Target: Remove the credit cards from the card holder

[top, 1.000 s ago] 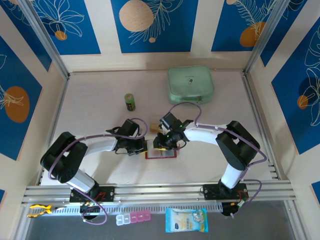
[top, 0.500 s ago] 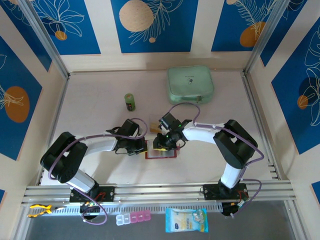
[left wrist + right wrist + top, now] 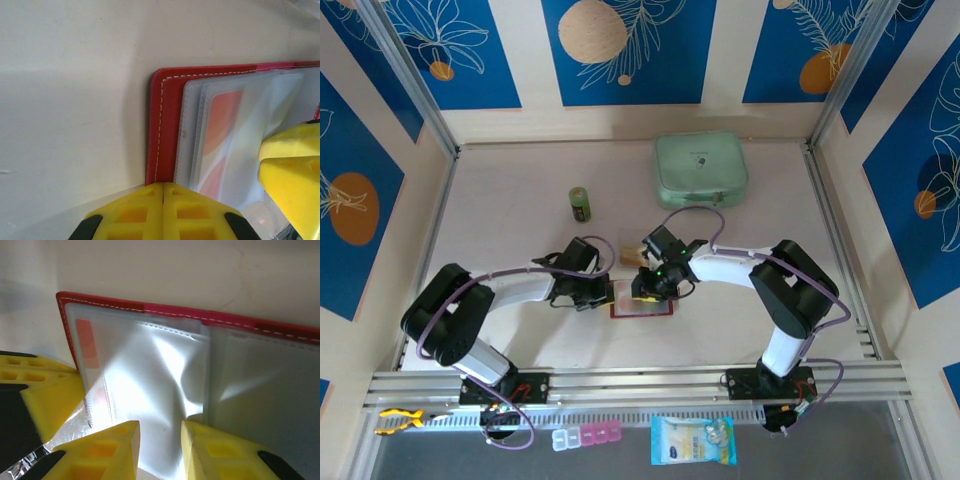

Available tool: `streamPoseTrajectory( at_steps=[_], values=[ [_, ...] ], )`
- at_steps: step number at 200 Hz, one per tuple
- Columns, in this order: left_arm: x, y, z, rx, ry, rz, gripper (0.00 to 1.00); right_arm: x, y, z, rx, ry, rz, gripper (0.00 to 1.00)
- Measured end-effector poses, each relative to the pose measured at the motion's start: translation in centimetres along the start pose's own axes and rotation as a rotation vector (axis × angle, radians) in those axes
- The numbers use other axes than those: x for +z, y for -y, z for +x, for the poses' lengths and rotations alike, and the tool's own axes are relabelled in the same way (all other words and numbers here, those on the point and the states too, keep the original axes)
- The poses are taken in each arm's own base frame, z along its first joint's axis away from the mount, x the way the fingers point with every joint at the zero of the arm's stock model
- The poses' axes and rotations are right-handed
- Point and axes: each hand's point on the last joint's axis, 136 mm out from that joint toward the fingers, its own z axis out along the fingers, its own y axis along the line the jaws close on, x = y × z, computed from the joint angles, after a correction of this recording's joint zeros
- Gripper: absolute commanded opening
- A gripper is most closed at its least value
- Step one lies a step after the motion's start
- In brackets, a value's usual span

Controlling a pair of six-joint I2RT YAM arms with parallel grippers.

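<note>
Lying open on the table (image 3: pixel 520 220), the card holder (image 3: pixel 655 310) sits at 6 o'clock from the green case (image 3: pixel 701 170). The left gripper (image 3: pixel 608 295), fingers pressed together, rests at its 9 o'clock edge. The right gripper (image 3: pixel 642 293), jaws slightly apart, straddles a clear pocket (image 3: pixel 150 380); an orange card (image 3: pixel 222 125) shows inside.

Top view: high above near edge, facing down, whole table (image 3: pixel 520 170). Wrist views: very close, sharing card holder (image 3: pixel 162 130).
</note>
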Motion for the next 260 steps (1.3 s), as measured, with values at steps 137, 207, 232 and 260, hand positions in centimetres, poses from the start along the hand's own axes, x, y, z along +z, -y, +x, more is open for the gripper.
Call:
streamPoseTrajectory(
  at_steps=[137, 207, 232, 260],
  values=[
    [-1.9, 3.1, -1.3, -0.009, 0.076, 0.102, 0.17, -0.3, 0.7, 0.0, 0.012, 0.016, -0.074, 0.21],
    [-1.0, 3.9, -0.4, -0.021, 0.045, 0.114, 0.27, -0.3, 1.1, 0.0, 0.022, 0.023, -0.137, 0.17],
    [-0.5, 3.7, 0.0, -0.024, 0.028, 0.102, 0.27, -0.3, 1.1, 0.0, 0.025, 0.022, -0.161, 0.16],
    [0.0, 4.0, 0.0, -0.023, 0.019, 0.099, 0.27, -0.3, 1.2, 0.0, 0.03, 0.02, -0.183, 0.16]
  ],
)
